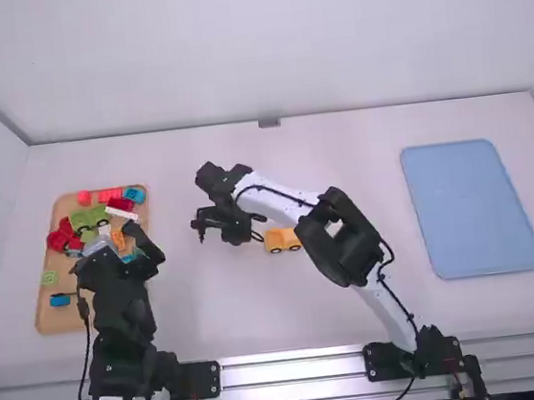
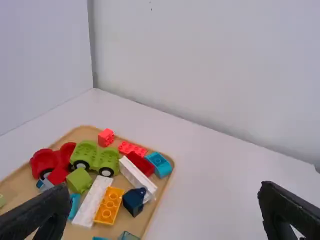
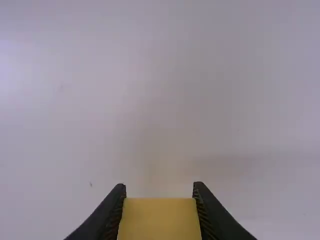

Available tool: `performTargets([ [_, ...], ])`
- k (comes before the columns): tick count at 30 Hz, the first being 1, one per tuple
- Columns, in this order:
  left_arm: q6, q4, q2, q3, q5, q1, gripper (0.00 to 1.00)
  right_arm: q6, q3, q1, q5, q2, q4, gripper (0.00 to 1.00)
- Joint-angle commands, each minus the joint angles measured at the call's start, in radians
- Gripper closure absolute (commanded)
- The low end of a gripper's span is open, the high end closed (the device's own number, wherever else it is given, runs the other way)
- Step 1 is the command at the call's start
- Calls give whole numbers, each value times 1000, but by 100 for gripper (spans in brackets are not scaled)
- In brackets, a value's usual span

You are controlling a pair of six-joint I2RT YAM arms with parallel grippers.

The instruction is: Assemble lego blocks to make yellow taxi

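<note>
- Okay, right side first: my right gripper is clamped on a yellow block, and the right wrist view has its flat yellow face squeezed between the two fingers.
- A yellow car sits near the middle of the white table, right by the fingertips, with dark wheels on the side toward the arm bases.
- The right arm angles from its base up and across toward the left, bent at the elbow.
- Over on the other side, my left gripper is spread wide with nothing in its grasp, up above the wooden tray.
- And the tray is busy: a green car base on black-and-white wheels, with a red car piece right by it.
- A long white block lies alongside an orange brick, studs up, and a dark blue block is just beside that.
- Near one corner I've got a light blue block next to a dark red block, plus a coral-red brick close by.
- Far right of the table, well apart from everything, lies a blue mat.
</note>
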Motion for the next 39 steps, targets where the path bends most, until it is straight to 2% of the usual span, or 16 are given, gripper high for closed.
performTargets([
  [1,-2,2,-8,1,-11,-3,1,-4,-14,-3,-14,23,-4,88],
  [4,-3,1,-8,1,-12,-2,1,-5,-22,-3,-60,27,0,88],
  [16,-3,1,-8,1,-11,-2,1,-5,-29,-4,-50,47,7,82],
  [17,-2,0,-8,1,-11,-2,1,-4,-29,-3,-50,47,6,74],
  [20,-3,-2,-8,1,-11,-2,1,-4,-29,-3,-49,47,6,42],
  [21,-3,-3,-8,1,-11,-2,1,-4,-29,-4,-50,47,4,27],
  [22,-3,-5,-8,1,-11,-2,1,-5,-21,-4,-50,47,-14,2],
  [24,-3,-5,-8,1,-11,-2,1,-5,-12,-4,-49,47,-29,2],
  [31,-3,-3,-8,1,42,-2,1,39,134,-49,-68,17,-144,2],
  [37,-2,28,32,1,156,-2,1,68,296,-136,-201,-6,-233,2],
  [39,-2,49,59,1,177,-2,1,67,301,-154,-216,-26,-236,2],
])
